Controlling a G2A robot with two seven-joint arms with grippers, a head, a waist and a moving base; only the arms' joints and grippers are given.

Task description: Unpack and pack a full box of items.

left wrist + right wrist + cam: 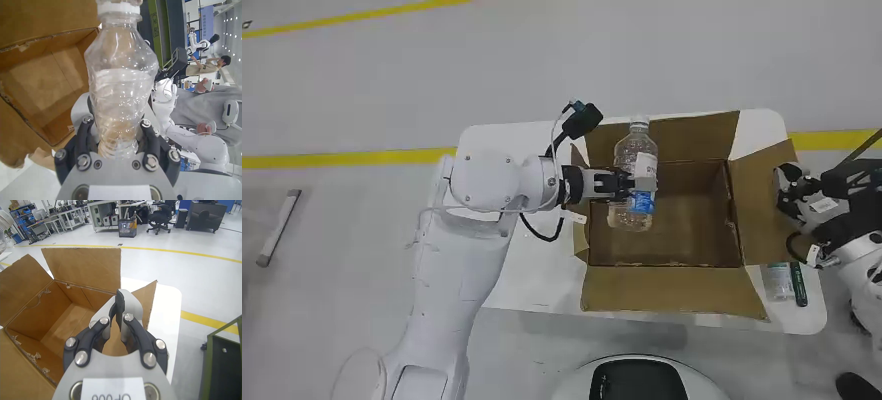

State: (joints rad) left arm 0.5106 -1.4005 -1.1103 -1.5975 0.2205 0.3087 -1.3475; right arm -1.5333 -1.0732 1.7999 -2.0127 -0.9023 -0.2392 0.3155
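An open cardboard box [662, 215] with its flaps spread stands on the white table [512, 150]. Its floor shows bare cardboard. My left gripper [630, 190] is shut on a clear plastic water bottle [634, 165] and holds it above the left side of the box. In the left wrist view the black fingers [86, 132] clamp the bottle [121, 85] around its lower middle, with the box [37, 85] behind it. My right gripper [790, 193] hovers past the right flap. It is shut on nothing, seen as the gripper [118, 306] over the box [47, 317].
A small greenish bottle [779, 282] and a dark pen [799, 284] lie on the table's near right corner, beside the box. The table edge [170, 306] drops to the open floor just beyond the right flap.
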